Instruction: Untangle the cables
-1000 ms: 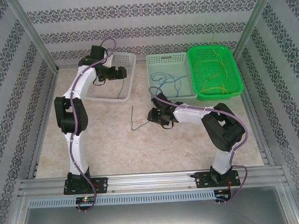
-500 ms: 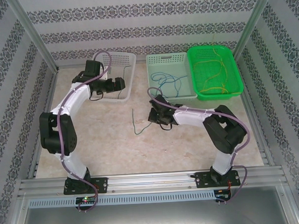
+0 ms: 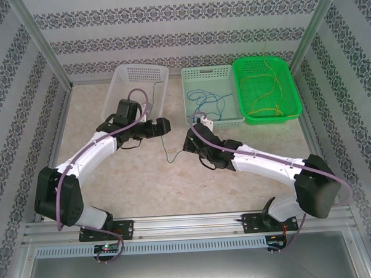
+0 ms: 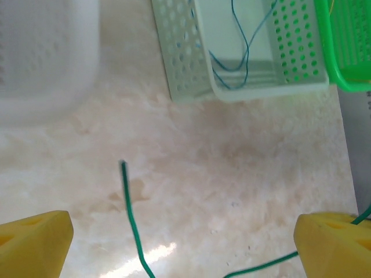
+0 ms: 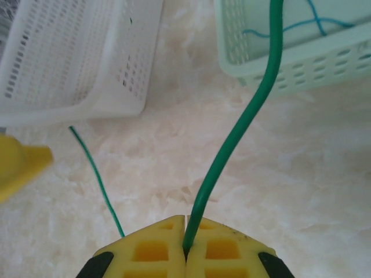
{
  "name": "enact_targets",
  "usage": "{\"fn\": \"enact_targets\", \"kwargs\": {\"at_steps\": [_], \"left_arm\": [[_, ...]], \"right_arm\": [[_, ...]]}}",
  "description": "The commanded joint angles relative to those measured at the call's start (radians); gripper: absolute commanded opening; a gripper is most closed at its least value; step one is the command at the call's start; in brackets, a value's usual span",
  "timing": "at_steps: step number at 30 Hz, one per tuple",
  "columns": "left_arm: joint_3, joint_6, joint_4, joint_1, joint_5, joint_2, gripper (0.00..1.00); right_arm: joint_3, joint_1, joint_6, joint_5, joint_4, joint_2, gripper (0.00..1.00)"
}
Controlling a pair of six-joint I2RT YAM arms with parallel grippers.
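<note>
right gripper (image 5: 185, 223) is clamped shut on one end of the dark green cable (image 5: 246, 124) trailing across the table (image 3: 144, 190), I guess so the wide-open left gripper (image 4: 184, 240) hovering over the other end can grab it

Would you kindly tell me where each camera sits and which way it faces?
Top external: above and behind the bases, looking down on the left arm, right arm and table.
Left wrist: on the left arm, looking down past the open left gripper at the dark green cable and pale green basket.
Right wrist: on the right arm, looking over the right gripper, shut on that cable, toward the white basket.
Both wrist views share the cable and pale green basket.
</note>
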Motion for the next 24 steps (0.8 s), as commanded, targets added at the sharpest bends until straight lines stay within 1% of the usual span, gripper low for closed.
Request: {"fn": "enact_targets", "kwargs": {"at_steps": [1, 5, 8, 11, 13, 14, 16, 17, 20, 22, 24], "left_arm": [[-0.042, -0.104, 0.054, -0.033, -0.009, -0.024, 0.98], [-0.104, -0.170, 0.104, -0.076, -0.044, -0.029, 0.94], [-0.127, -0.212, 0.161, -0.086, -0.058, -0.015, 0.90], [-0.103, -0.216, 0.174, -0.090, -0.043, 0.020, 0.88], [-0.075, -0.211, 0.179, -0.093, -0.029, 0.051, 0.82], [-0.065, -0.212, 0.185, -0.094, -0.026, 0.062, 0.74], [-0.056, -0.229, 0.210, -0.094, -0.022, 0.081, 0.54], [-0.055, -0.237, 0.228, -0.094, -0.021, 0.089, 0.46], [-0.046, -0.268, 0.268, -0.094, -0.016, 0.106, 0.20], [-0.053, -0.297, 0.289, -0.094, -0.034, 0.103, 0.00], [-0.075, -0.339, 0.326, -0.094, -0.064, 0.090, 0.00]], "right_arm": [[-0.017, 0.017, -0.008, 0.105, 0.009, -0.038, 0.00], [-0.047, 0.035, -0.013, 0.167, 0.046, -0.081, 0.00], [-0.062, 0.044, -0.021, 0.173, 0.068, -0.101, 0.00], [-0.072, 0.047, -0.038, 0.164, 0.098, -0.111, 0.00], [-0.080, 0.048, -0.043, 0.164, 0.119, -0.117, 0.00], [-0.084, 0.050, -0.045, 0.166, 0.130, -0.121, 0.00], [-0.098, 0.052, -0.056, 0.169, 0.157, -0.129, 0.00], [-0.101, 0.053, -0.058, 0.170, 0.161, -0.132, 0.00], [-0.122, 0.070, -0.075, 0.214, 0.188, -0.153, 0.00], [-0.144, 0.080, -0.085, 0.246, 0.211, -0.173, 0.00], [-0.173, 0.088, -0.087, 0.275, 0.235, -0.196, 0.00]]}}
